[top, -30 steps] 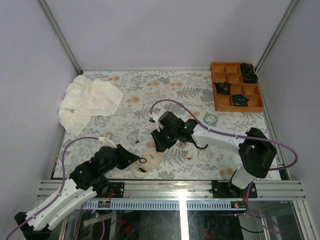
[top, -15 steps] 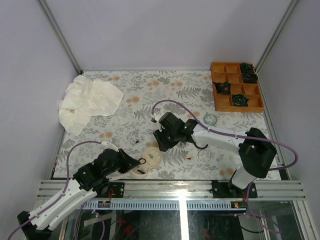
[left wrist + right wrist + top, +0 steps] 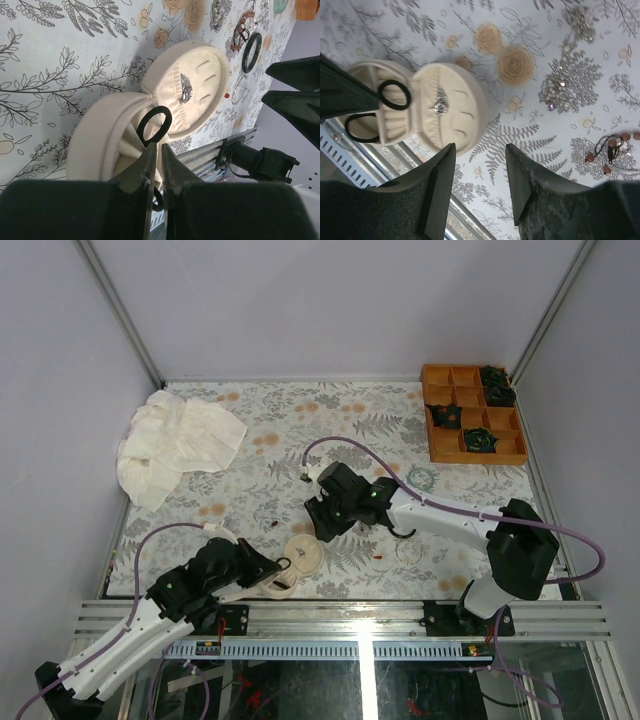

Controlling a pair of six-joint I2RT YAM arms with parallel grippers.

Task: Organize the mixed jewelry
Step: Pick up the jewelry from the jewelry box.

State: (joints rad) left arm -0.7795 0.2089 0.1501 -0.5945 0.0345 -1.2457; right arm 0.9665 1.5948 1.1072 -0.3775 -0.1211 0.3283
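A cream round jewelry case [image 3: 300, 558] lies open near the table's front edge. A sparkly ring [image 3: 185, 89] sits in its lid. My left gripper [image 3: 160, 147] is shut on a small black ring [image 3: 154, 125] and holds it over the case's base [image 3: 95, 145]. A second black ring [image 3: 360, 127] lies in the base. My right gripper [image 3: 480, 147] is open and empty, hovering over the cloth just right of the case [image 3: 445, 110]. Loose pieces lie to the right: a black ring [image 3: 251, 52], a clear hoop [image 3: 239, 90], reddish-brown beads [image 3: 607, 152] and a pale-teal bracelet [image 3: 418, 478].
An orange compartment tray [image 3: 470, 415] with dark pieces stands at the back right. A crumpled white cloth [image 3: 175, 440] lies at the back left. A tiny reddish bit [image 3: 272, 525] lies left of the case. The metal rail [image 3: 350, 615] runs along the near edge.
My left arm has drawn back a little toward the near edge, the black ring still by the case. My right gripper has shifted slightly and stayed open.
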